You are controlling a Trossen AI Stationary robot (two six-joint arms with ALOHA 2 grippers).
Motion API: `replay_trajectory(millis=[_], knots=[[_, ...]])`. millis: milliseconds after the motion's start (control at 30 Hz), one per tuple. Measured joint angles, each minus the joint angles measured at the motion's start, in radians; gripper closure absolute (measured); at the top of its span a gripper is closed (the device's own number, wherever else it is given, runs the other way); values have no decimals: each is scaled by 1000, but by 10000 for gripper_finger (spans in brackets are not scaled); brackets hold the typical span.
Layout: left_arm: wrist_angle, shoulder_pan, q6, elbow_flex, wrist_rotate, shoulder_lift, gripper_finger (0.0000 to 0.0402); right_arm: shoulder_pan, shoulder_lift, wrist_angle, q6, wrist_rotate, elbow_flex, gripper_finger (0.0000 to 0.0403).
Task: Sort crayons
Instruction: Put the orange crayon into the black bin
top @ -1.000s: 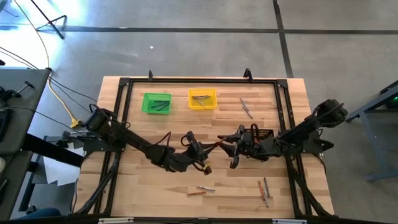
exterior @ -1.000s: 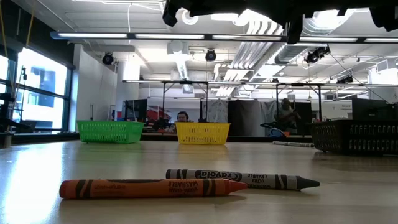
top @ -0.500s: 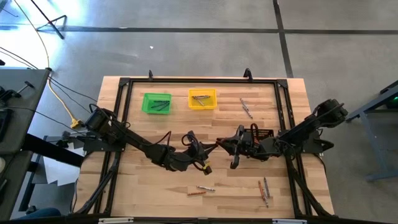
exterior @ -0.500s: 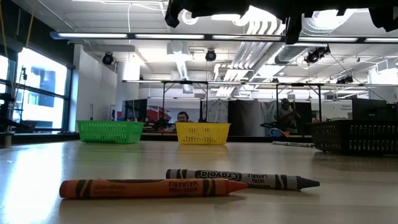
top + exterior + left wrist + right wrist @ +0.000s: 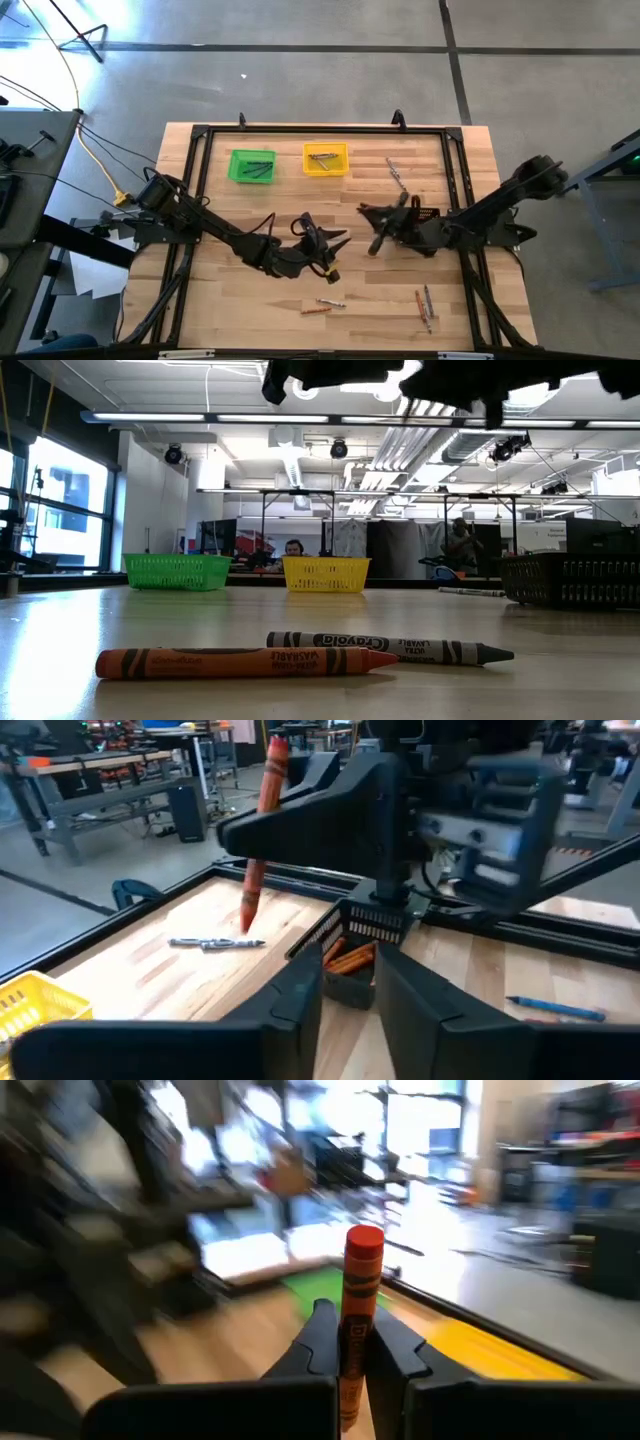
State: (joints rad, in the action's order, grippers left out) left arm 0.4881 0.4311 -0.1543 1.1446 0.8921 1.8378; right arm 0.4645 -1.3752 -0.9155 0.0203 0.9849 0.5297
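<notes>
Lying near the worktop's front edge are an orange crayon [image 5: 240, 662] and a grey crayon [image 5: 390, 648], just beside each other. Farther back, mid-worktop, the left gripper [image 5: 335, 243] is waiting with fingers spread. The right gripper [image 5: 376, 222] is pinching a red-orange crayon [image 5: 358, 1315] upright beside the black bin [image 5: 425, 214].

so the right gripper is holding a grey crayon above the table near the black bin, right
Not quite. The crayon pinched in the right gripper is orange-red, not grey; the right wrist view shows it upright between the fingers, and the left wrist view shows the same colour. The rest holds: it is held above the table near the black bin.
</notes>
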Motion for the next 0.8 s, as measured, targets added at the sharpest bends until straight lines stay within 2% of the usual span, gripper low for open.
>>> replay_trajectory(millis=[67, 133, 300, 400, 467, 600, 800], knots=[[-15, 5, 0, 0, 4, 0, 303, 14, 71, 188, 34, 79, 0, 399], [-36, 14, 0, 0, 7, 0, 293, 29, 152, 408, 160, 104, 0, 399], [-81, 36, -36, 0, 5, 0, 285, 41, 332, 1057, 676, -74, 0, 399], [-80, 43, -44, 0, 6, 0, 284, 40, 382, 1401, 936, -150, 0, 399], [-81, 47, -45, 0, 7, 0, 284, 40, 388, 1569, 1078, -199, 0, 399], [-80, 49, -54, 0, 7, 0, 284, 40, 375, 1746, 1216, -287, -1, 399], [-80, 47, -63, 0, 8, 0, 284, 40, 359, 1771, 1213, -436, -1, 385]])
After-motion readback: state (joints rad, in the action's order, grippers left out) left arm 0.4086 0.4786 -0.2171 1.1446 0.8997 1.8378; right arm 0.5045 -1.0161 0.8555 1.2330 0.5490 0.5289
